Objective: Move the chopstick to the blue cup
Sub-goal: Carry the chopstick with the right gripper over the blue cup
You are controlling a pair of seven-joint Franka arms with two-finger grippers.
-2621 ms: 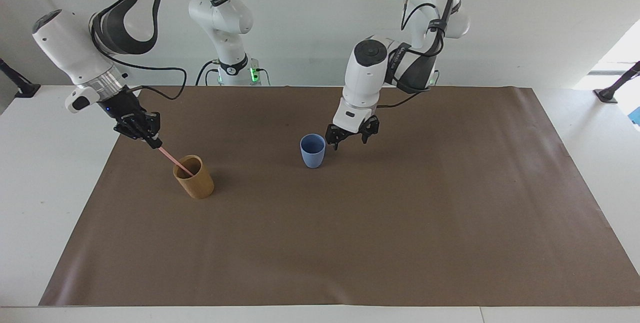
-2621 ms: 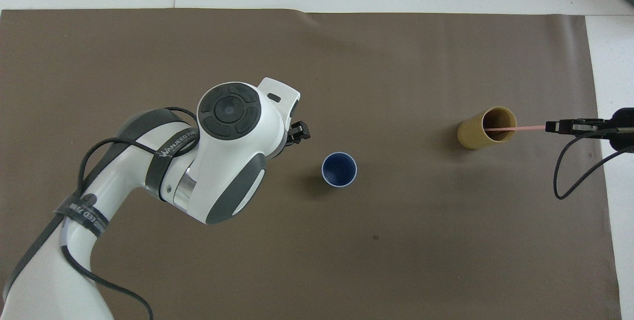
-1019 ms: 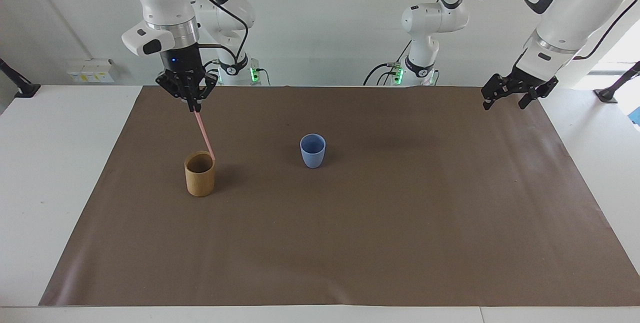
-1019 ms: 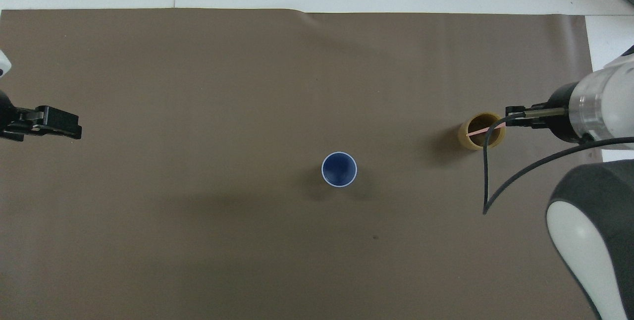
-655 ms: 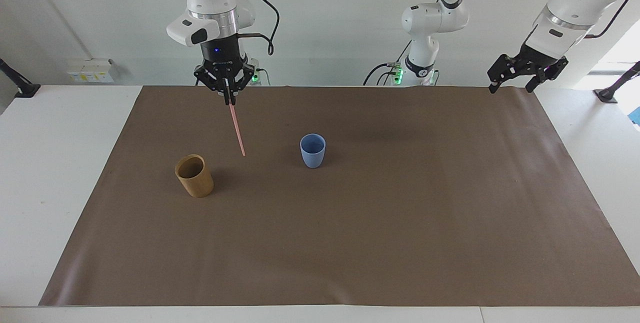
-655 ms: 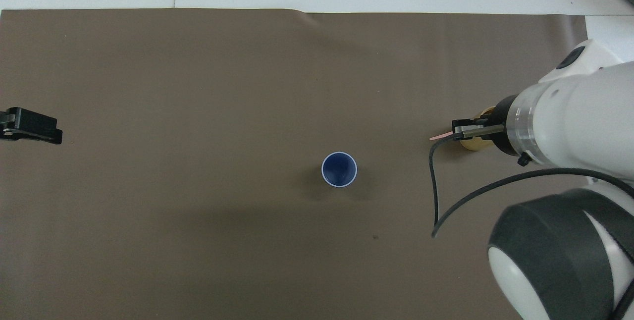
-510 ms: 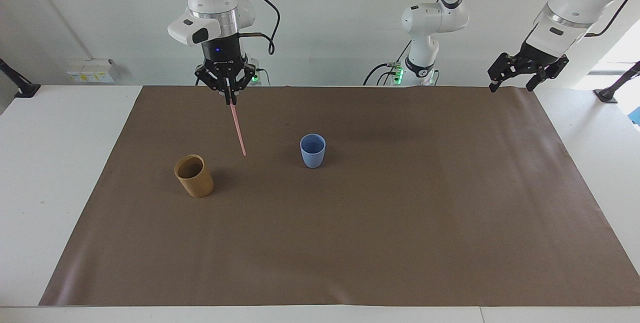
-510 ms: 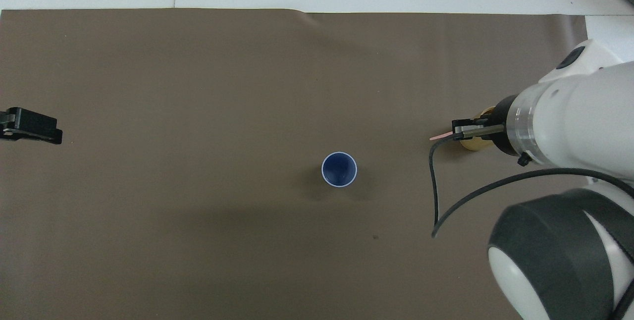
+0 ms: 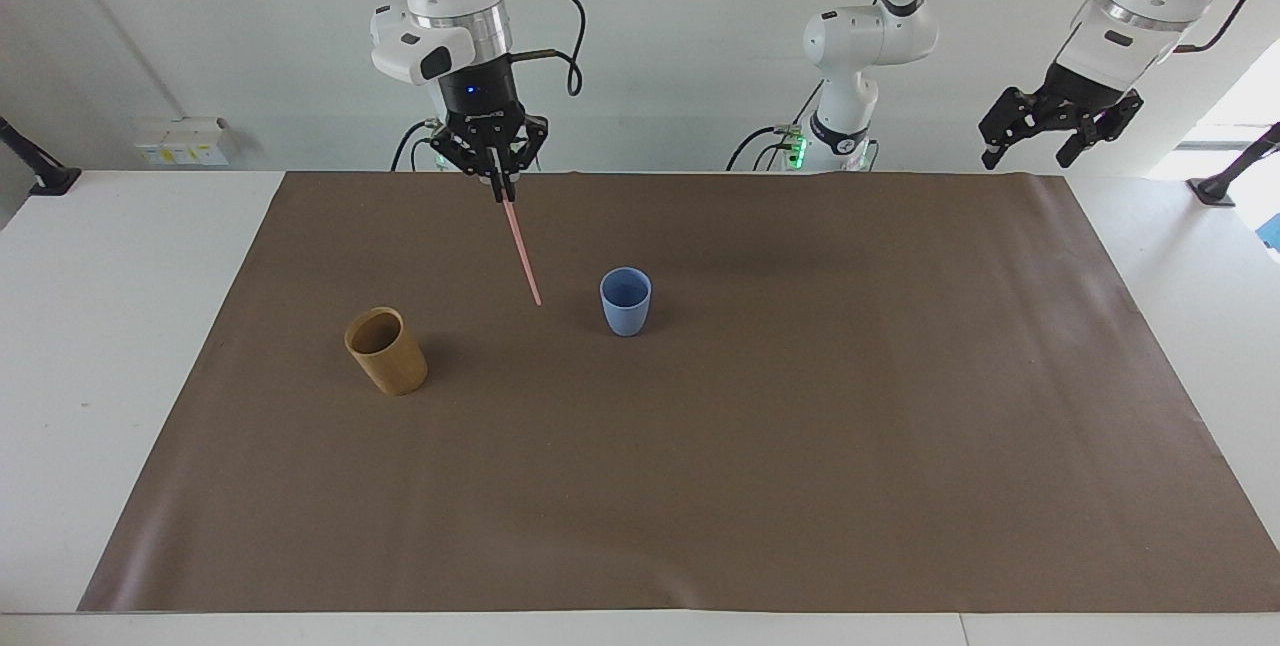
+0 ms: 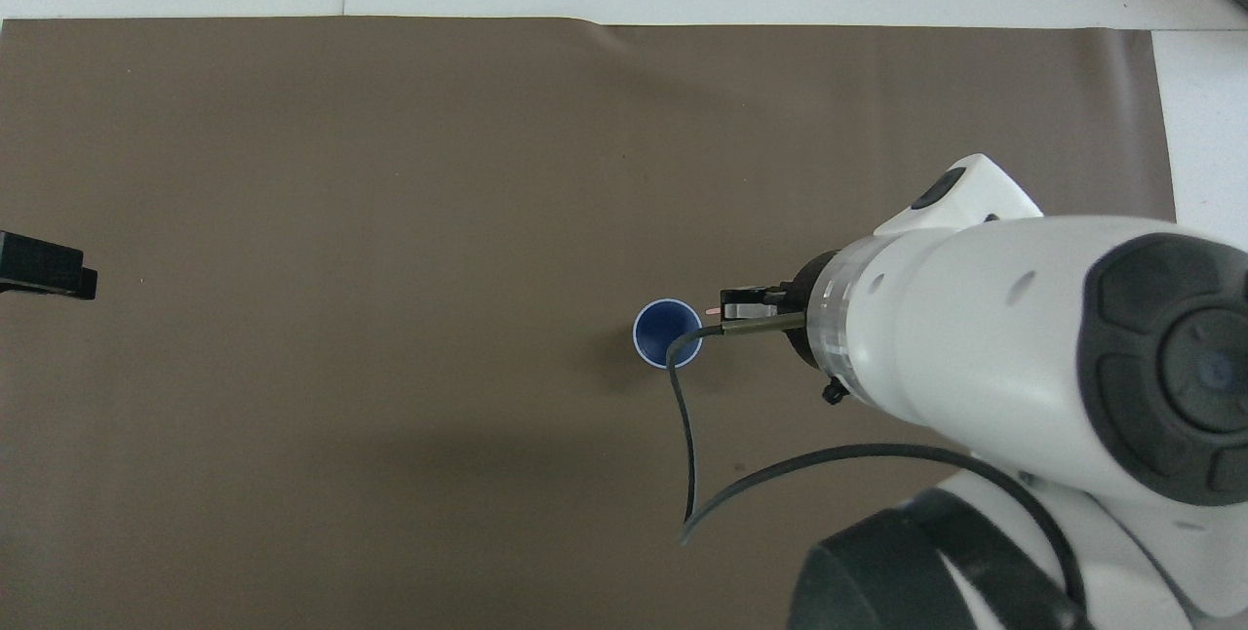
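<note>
Two cups, blue (image 9: 626, 301) and tan (image 9: 386, 351), and one thin pink chopstick (image 9: 522, 251). It hangs tilted from the right gripper (image 9: 500, 188), pinched at its top, tip beside the blue cup. The left gripper (image 9: 1046, 129) waits spread wide, holding nothing.

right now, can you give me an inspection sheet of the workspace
surface: brown mat on a white table, flat.
job's things: chopstick hangs tilted from the right gripper, lower end in the air short of the blue cup; blue cup upright, looks empty.
clutter: tan cup toward the right arm's end, upright, looks empty.
grippers: right gripper shut on the chopstick's top, raised over the mat; left gripper open, raised over the mat's edge at the left arm's end, waiting.
cables: black cable loops from the right wrist.
surroundings: white wall, two arm bases, green lights at them.
</note>
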